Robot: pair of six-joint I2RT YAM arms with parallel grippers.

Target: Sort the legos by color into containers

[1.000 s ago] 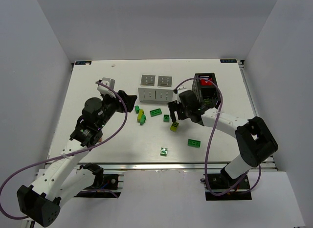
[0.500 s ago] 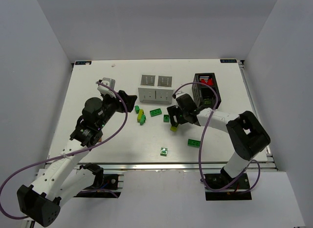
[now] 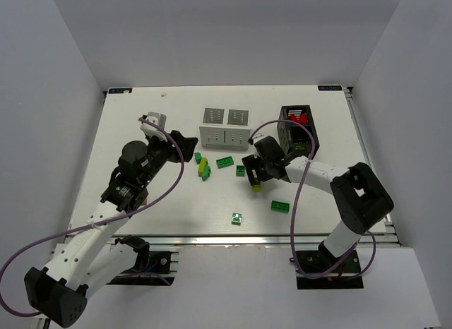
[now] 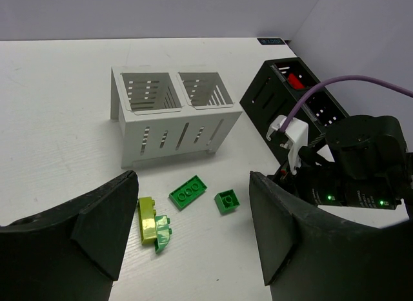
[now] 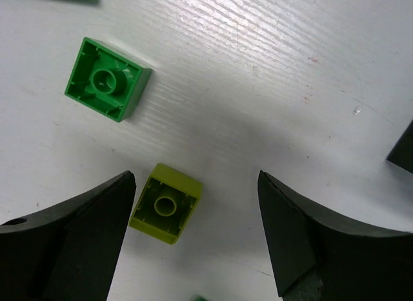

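Red lego (image 4: 295, 80), perhaps two, in black box (image 4: 263, 97), white box (image 4: 169, 136) beside

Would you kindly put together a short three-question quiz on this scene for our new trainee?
1. True or false: the right gripper is shut on the yellow-green brick.
2. Which colour shows in the far compartment of the black box? A red, B blue, C white.
3. Fill in: the yellow-green brick lies with its studs facing ____.
Key: 1 false, the jaws stand open over it; 2 A; 3 down.
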